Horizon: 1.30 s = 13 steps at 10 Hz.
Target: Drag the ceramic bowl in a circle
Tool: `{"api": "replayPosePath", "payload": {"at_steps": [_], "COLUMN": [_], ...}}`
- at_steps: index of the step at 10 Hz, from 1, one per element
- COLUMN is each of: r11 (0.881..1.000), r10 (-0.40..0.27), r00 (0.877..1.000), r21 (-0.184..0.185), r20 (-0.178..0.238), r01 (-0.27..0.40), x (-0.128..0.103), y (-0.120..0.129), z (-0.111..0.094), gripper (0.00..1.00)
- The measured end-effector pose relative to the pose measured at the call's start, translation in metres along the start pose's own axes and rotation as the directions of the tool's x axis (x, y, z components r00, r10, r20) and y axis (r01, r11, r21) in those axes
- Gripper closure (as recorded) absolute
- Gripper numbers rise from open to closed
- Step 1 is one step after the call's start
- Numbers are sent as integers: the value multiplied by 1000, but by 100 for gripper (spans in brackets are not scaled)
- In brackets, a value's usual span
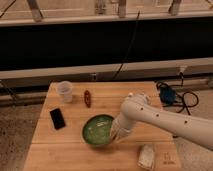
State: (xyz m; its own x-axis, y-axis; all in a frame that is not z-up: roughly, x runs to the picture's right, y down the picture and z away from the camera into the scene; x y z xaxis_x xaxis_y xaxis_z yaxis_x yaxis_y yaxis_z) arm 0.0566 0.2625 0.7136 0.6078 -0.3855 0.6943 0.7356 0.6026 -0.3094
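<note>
The ceramic bowl (97, 131) is seen on the wooden worktop (65, 152), near the middle and toward the near edge. The pincer (115, 135) is placed at the bowl's right rim, on a white arm reaching in from the right. Whether it is open or closed cannot be told. A translucent cup (65, 91) and a black phone (57, 118) are found to the left, apart from the bowl.

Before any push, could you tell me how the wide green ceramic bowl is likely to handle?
The wide, glossy green ceramic bowl looks rigid and low, so it should slide on the wooden table rather than tip. Its glaze looks slick, so the gripper, at its right rim, might slip. Ceramic likely chips if knocked.
</note>
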Motion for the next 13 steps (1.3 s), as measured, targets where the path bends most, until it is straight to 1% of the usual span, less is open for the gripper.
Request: {"api": "replayPosePath", "payload": {"at_steps": [1, 3, 5, 6, 7, 9, 10, 11, 13], "r11": [1000, 999, 998, 997, 997, 994, 990, 984, 975], "r10": [4, 8, 8, 3, -16, -76, -108, -149, -193], "r00": [1000, 1000, 1000, 1000, 1000, 996, 993, 986, 978], "r21": [-14, -39, -66, -71, -75, -80, -84, -88, -93], "r20": [-3, -5, 6, 13, 23, 45, 56, 69, 83], "r01": [-4, -8, -7, -2, 18, 80, 112, 155, 201], "x": [-10, -23, -38, -43, -50, -71, -82, -94, -102], "y": [14, 36, 60, 65, 65, 50, 39, 24, 10], "z": [1, 3, 8, 9, 11, 18, 23, 29, 35], "gripper": [99, 99, 99, 99, 99, 99, 99, 99, 99]}}
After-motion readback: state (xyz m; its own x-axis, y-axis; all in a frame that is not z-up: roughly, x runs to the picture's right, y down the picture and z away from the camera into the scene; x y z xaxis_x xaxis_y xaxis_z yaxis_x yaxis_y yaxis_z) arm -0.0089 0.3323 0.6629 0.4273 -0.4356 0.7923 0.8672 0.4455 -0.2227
